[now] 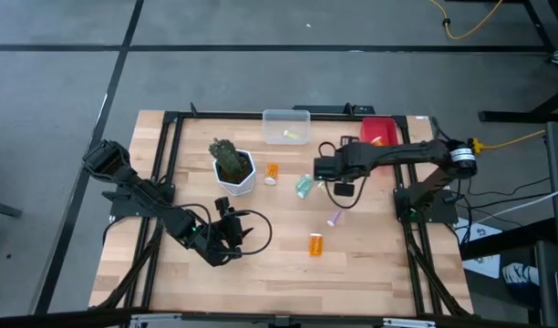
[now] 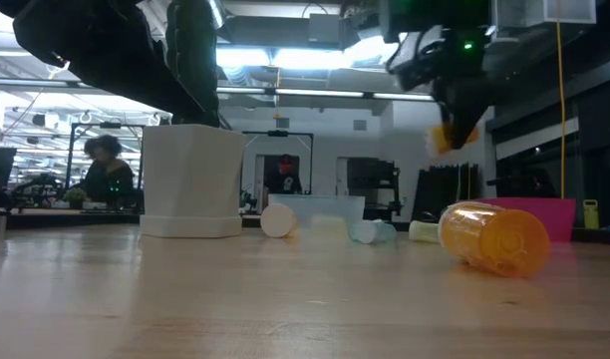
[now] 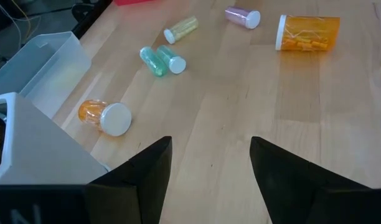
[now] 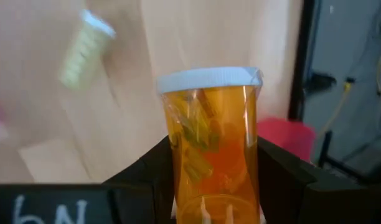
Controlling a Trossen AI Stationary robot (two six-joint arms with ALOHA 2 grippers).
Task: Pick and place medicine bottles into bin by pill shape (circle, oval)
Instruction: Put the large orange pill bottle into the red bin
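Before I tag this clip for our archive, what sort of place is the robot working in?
Probably a robotics lab or workshop: a wooden table on a black frame over bare concrete floor, a yellow cable trailing across it, and people at workstations under ceiling lights behind.

Bare wood ahead of my open left gripper (image 3: 206, 165), white hexagonal plant pot (image 1: 235, 171) close beside it, small orange pill bottle (image 3: 104, 116) lying beyond
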